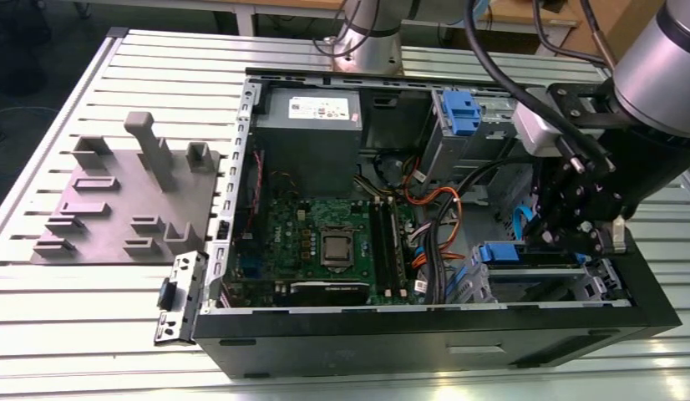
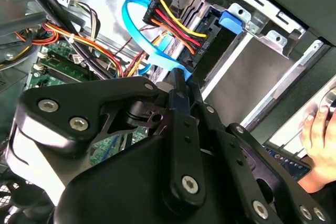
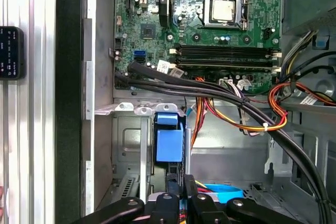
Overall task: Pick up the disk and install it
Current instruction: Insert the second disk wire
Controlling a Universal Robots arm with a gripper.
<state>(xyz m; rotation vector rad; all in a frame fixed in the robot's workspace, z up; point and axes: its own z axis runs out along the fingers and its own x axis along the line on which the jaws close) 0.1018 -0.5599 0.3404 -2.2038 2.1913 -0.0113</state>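
The disk (image 3: 169, 140) stands on edge in the metal drive cage (image 3: 128, 145) at the case's corner, with its bright blue bracket end facing the motherboard. The exterior view has that blue end (image 1: 504, 252) low at the right inside the open computer case (image 1: 434, 326). My gripper (image 3: 178, 184) reaches down into this cage, its black fingers close together on the disk's rear edge. In the second wrist view the fingertips (image 2: 179, 85) are pinched on a thin blue strip, just short of a blue looped cable (image 2: 137, 30).
Black, orange and red cable bundles (image 3: 247, 111) run beside the cage. A second cage with a blue tab (image 1: 462, 113) stands at the back. A grey fixture block (image 1: 122, 200) lies at the exterior view's left. A hand (image 2: 320, 124) rests beside a black handheld unit (image 3: 10, 53).
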